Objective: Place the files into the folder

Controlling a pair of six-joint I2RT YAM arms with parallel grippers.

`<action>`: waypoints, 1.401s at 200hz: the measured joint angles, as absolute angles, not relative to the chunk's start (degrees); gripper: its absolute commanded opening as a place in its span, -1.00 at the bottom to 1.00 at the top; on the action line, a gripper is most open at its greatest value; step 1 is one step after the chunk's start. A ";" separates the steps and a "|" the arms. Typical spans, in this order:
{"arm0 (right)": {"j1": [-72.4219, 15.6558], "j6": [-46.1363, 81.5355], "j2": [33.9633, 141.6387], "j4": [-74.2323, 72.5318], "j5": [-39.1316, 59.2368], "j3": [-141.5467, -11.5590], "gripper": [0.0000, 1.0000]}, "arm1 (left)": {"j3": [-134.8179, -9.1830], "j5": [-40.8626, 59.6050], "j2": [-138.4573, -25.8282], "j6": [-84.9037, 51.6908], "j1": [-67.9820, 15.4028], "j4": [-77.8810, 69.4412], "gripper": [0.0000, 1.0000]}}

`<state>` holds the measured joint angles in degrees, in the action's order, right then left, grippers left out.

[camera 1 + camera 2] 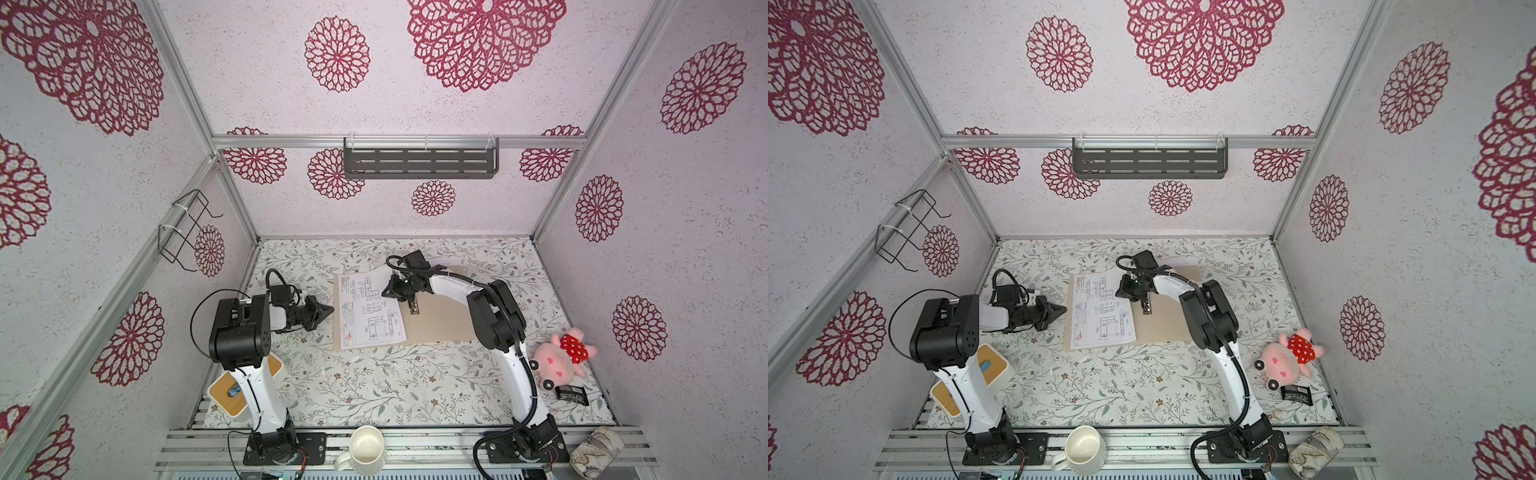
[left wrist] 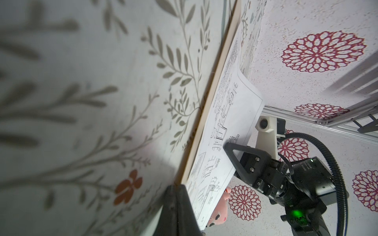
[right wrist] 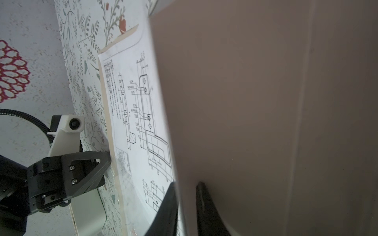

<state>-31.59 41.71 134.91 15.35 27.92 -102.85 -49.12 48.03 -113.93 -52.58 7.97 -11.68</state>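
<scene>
Has the drawing sheet (image 1: 370, 316) on the left half of the open folder (image 1: 440, 316), mid-way across the table (image 1: 374, 386). Straddles the sheet's lifted right edge with the right gripper's (image 1: 384, 293) jaws slightly parted. Presses the left gripper's (image 1: 330, 309) jaws together just beside the folder's left edge. Could drag the sheet off the folder on retreat, or snag it on the clip (image 1: 413, 307).

Two paper sheets (image 1: 370, 316), one folder (image 1: 442, 322), one mug (image 1: 365, 451), one plush pig (image 1: 559, 361), one tissue box (image 1: 222, 392)
</scene>
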 measured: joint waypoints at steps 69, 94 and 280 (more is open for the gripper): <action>-31.59 41.69 133.08 19.42 26.68 -101.86 -0.53 | -48.84 48.12 -113.93 -53.17 7.86 -12.34 -0.97; -31.59 41.54 131.90 20.82 26.52 -100.99 -0.57 | -48.77 48.14 -113.93 -53.21 7.81 -12.47 -0.97; -31.59 38.76 126.85 23.49 25.21 -94.59 -0.85 | -48.40 48.27 -113.93 -53.39 7.16 -13.02 -0.98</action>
<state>-31.59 38.76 126.85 23.49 25.21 -94.59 -48.40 48.27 -113.93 -53.39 7.16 -13.02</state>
